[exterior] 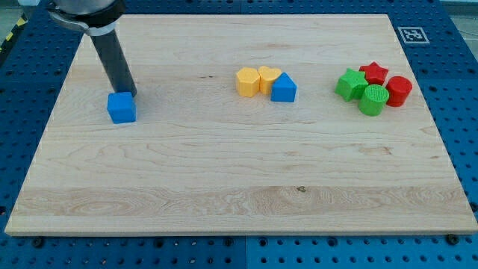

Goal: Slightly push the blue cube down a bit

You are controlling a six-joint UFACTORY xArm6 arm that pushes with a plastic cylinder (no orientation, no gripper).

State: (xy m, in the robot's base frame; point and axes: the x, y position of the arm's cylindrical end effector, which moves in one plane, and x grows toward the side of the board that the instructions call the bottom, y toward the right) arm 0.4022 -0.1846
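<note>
The blue cube point(121, 107) sits on the wooden board point(239, 172) at the view's left. My dark rod comes down from the view's top left, and my tip point(127, 92) rests just above the cube's top edge, touching or almost touching it.
A yellow hexagon block point(247, 82), a yellow heart block point(269, 78) and a blue triangular block point(284, 89) cluster at the middle top. A green star point(349, 84), a red star point(373, 73), a green cylinder point(373, 99) and a red cylinder point(399, 90) cluster at the right. A fiducial tag point(412, 34) marks the board's top right corner.
</note>
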